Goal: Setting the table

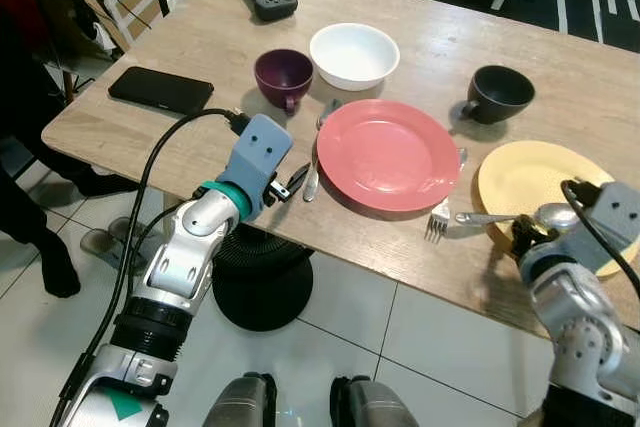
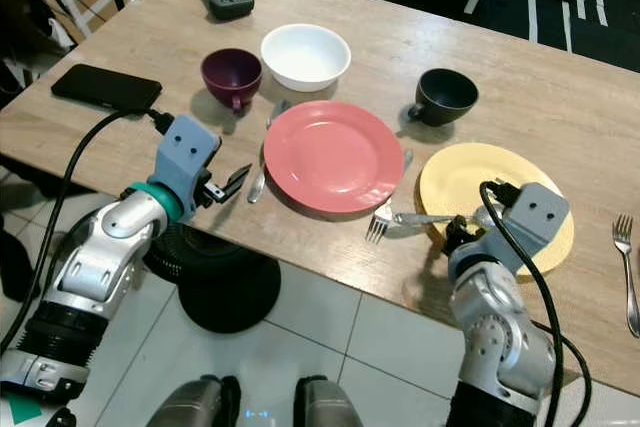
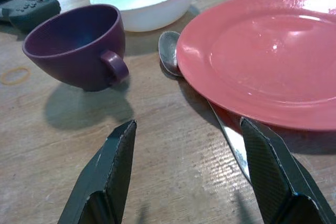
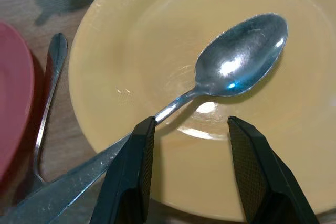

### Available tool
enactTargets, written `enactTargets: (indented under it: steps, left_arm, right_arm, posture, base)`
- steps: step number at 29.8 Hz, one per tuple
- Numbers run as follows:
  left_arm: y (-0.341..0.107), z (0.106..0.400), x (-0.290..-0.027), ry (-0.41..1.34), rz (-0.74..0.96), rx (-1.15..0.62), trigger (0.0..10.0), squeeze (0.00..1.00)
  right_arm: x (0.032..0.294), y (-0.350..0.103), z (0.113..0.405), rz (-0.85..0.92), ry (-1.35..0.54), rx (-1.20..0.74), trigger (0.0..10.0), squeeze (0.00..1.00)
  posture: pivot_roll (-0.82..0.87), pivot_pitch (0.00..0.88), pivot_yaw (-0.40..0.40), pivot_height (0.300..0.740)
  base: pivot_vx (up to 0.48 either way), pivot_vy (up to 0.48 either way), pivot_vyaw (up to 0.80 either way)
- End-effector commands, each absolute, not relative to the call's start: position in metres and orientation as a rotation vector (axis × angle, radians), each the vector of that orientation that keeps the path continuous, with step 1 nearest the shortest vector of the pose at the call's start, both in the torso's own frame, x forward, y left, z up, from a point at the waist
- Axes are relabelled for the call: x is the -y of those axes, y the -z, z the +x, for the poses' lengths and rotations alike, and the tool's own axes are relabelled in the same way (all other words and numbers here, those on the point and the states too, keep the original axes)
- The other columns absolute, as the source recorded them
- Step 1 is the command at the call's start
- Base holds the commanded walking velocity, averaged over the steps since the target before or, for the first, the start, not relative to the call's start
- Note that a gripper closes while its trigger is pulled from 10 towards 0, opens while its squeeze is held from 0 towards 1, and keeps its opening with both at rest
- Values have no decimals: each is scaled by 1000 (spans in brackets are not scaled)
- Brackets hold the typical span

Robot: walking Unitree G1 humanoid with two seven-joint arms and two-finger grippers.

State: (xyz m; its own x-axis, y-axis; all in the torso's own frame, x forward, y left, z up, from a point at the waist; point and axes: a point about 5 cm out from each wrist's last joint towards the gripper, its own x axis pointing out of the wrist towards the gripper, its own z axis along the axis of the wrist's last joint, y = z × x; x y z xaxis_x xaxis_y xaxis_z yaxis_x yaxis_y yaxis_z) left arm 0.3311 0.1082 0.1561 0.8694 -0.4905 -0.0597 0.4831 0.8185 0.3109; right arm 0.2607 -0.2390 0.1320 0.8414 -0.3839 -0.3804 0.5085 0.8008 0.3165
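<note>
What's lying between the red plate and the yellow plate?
A fork lies between the red plate and the yellow plate, tines toward the table's near edge; the right eye view shows it.

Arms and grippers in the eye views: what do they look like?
Both arms are silver metal with rounded segments and black joint rings. The left arm has a teal band at the wrist and a blue-grey boxy wrist housing, with a thick black cable looping into it. The right arm carries the same blue-grey box and a black cable. Each gripper's jaws are two long, flat black fingers.
</note>
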Motion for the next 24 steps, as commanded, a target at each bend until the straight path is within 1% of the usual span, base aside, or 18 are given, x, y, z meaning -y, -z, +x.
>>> enactTargets:
  steps: [1, 2, 3, 7, 12, 19, 24]
  left_arm:
    - [-151, 328, -108, 517, 327, 2, 10000, 0]
    - [-150, 327, -108, 515, 326, 1, 10000, 0]
    - [-150, 327, -108, 514, 327, 1, 10000, 0]
    - [-149, 325, -107, 514, 328, 2, 10000, 0]
    - [-149, 324, -107, 509, 331, 4, 10000, 0]
    - [-150, 325, -107, 504, 331, 8, 10000, 0]
    - [-149, 323, -104, 510, 330, 7, 10000, 0]
  right_arm:
    - [236, -121, 260, 470, 497, -363, 10000, 0]
    - [229, -121, 266, 526, 481, -365, 10000, 0]
    - [227, -122, 268, 538, 478, -365, 10000, 0]
    - [225, -121, 274, 563, 486, -368, 10000, 0]
    - [230, -130, 278, 585, 516, -304, 10000, 0]
    - [225, -145, 287, 658, 491, -203, 10000, 0]
    - [216, -146, 292, 687, 475, -219, 10000, 0]
  posture:
    - [2, 99, 2, 740]
    - [6, 100, -1, 740]
    - [6, 100, -1, 740]
    - [11, 98, -5, 740]
    - [17, 97, -7, 740]
    - [22, 93, -6, 740]
    - [17, 91, -6, 740]
  base:
    - [0, 0, 0]
    - [0, 0, 0]
    - [0, 0, 0]
    - [0, 0, 0]
    - [0, 0, 0]
    - [0, 0, 0]
    - [0, 0, 0]
